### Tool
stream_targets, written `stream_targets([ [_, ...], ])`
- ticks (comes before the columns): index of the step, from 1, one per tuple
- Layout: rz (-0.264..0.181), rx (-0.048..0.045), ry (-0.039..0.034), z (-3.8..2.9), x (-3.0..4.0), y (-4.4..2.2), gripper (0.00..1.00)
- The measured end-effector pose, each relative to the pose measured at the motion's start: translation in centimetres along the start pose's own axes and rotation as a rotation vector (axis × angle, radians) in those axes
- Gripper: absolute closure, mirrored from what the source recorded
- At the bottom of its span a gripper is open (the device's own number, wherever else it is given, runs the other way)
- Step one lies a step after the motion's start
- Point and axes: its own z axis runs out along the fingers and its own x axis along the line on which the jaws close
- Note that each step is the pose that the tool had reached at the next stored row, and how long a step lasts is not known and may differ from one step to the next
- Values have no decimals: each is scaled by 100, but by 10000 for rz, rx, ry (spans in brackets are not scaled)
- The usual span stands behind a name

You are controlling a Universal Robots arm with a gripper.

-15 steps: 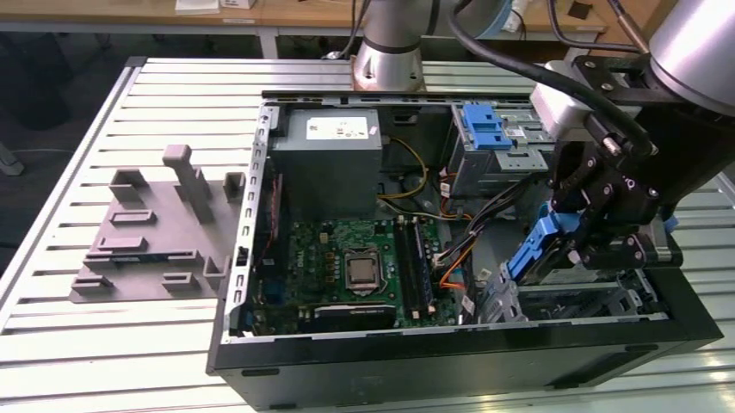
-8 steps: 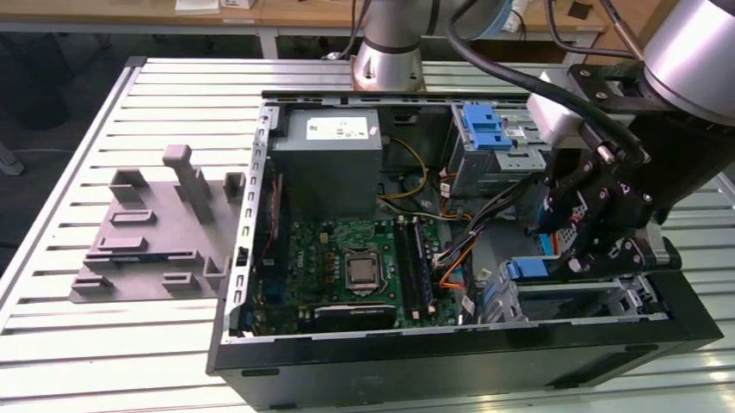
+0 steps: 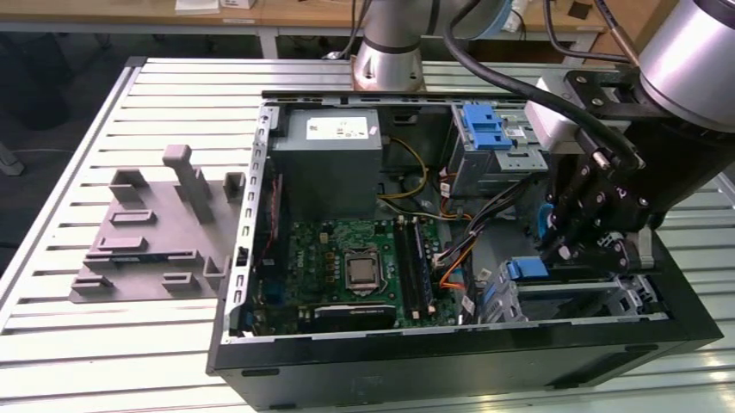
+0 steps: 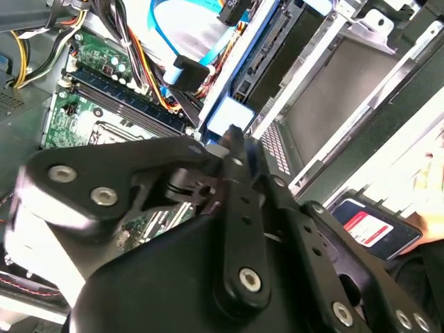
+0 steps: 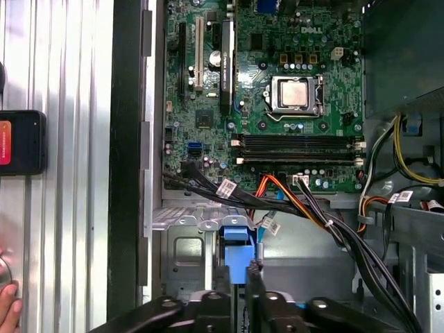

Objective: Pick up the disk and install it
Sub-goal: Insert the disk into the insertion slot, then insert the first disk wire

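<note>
One black computer tower case [image 3: 460, 357] lies open on a slatted metal table [image 3: 103, 344]. It contains a green motherboard [image 3: 350, 267], a grey power-supply box [image 3: 333, 159], a metal drive cage with a blue latch [image 3: 494, 142] and bundles of coloured cables [image 5: 291, 194]. A grey sheet-metal bay [image 5: 184, 260] at the exterior view's right corner of the case holds the silver-grey hard disk in its blue plastic carrier [image 5: 236, 250]. The black two-fingered pincer [image 5: 236, 276] sits directly over that bay, its fingers [image 5: 220, 281] drawn in against either side of the carrier's blue tab and clamping it. Beside the case rests a grey moulded fixture [image 3: 150, 232].
</note>
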Motion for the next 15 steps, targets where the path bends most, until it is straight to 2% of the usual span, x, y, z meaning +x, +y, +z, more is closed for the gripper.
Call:
stream_targets([
  [1,0,0,-1,0,0,0,82],
  [2,0,0,-1,0,0,0,82],
  [4,0,0,-2,0,0,0,89],
  [15,0,0,-6,0,0,0,89],
])
